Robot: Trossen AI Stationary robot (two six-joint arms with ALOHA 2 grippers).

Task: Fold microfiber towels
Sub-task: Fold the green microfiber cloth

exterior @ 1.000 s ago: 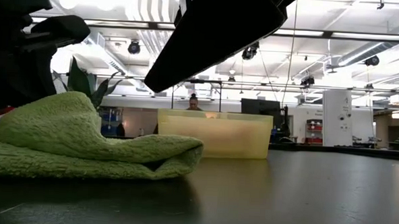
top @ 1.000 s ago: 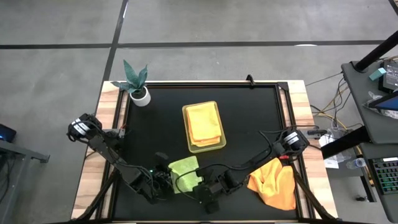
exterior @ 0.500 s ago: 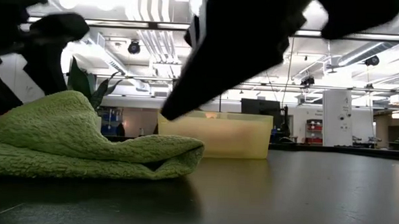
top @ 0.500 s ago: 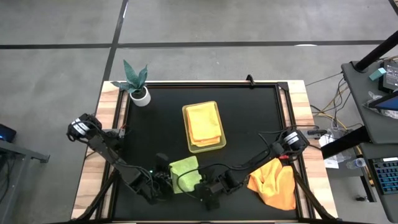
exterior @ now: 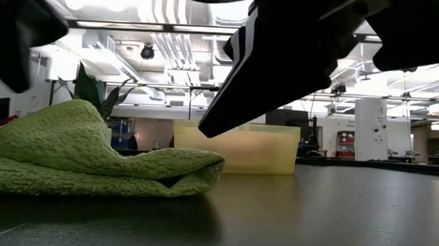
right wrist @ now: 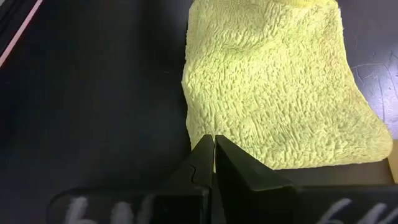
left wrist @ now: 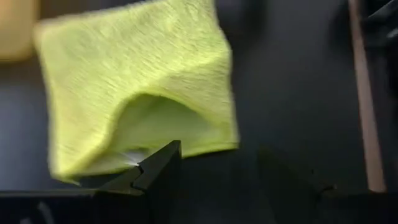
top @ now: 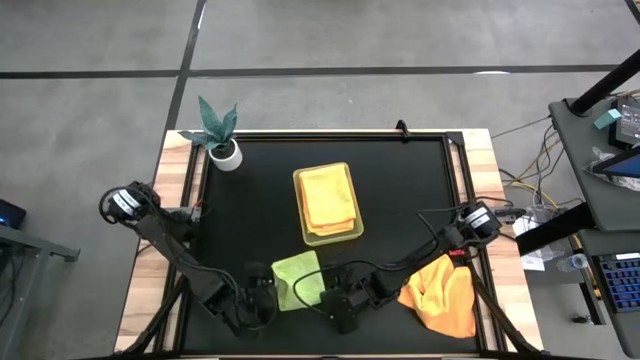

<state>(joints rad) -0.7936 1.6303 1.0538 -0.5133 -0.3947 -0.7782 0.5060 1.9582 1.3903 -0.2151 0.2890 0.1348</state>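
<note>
Green cloth, fuzzy, folded into a small square, lying on the black surface at its near edge, between the two claws; one edge bulges open in the left wrist view, so the fold looks loose and may want pressing flat; yellow cloths, folded and stacked inside the plastic tray at the centre of the surface, judged finished; orange cloths, an unfolded heap at the near right corner, judged still to be done; left claw, low at the near edge of the green cloth, fingers spread, gripping nothing; right claw, just beside the green cloth on its other side, fingers pressed together, tips at the cloth's edge but not seen to pinch it; potted plant, far left corner, well apart from the work; progress judged past halfway: green nearly complete, orange heap untouched.
</note>
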